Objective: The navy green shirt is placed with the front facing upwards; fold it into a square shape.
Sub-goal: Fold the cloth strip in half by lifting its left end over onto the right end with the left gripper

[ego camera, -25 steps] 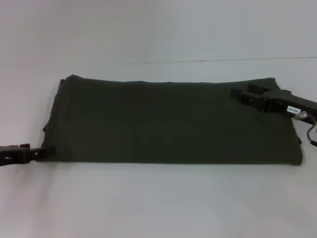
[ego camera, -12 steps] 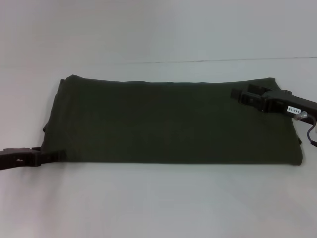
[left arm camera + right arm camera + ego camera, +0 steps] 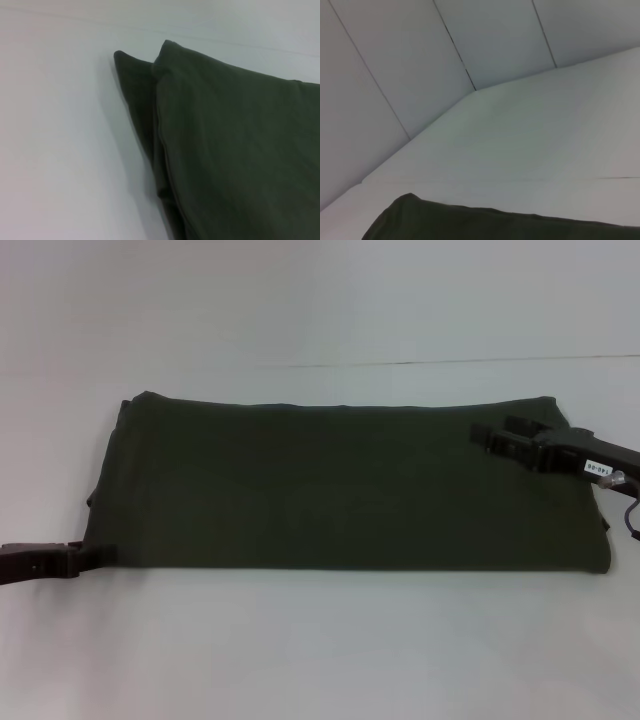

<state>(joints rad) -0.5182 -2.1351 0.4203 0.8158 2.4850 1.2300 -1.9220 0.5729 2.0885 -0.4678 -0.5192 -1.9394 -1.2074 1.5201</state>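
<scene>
across the middle of the plain white table (image 3: 320, 640) lies the dark olive-green cotton shirt (image 3: 340, 485), folded into a long flat band running left to right; no lettering shows. left wrist view: stacked layers with a seamed edge (image 3: 162, 150). black left pincer (image 3: 100, 554) sits low at the band's near left corner, touching the cloth; cannot tell if closed. black right pincer (image 3: 500, 432) is over the far right corner, fingers apart, holding nothing.
</scene>
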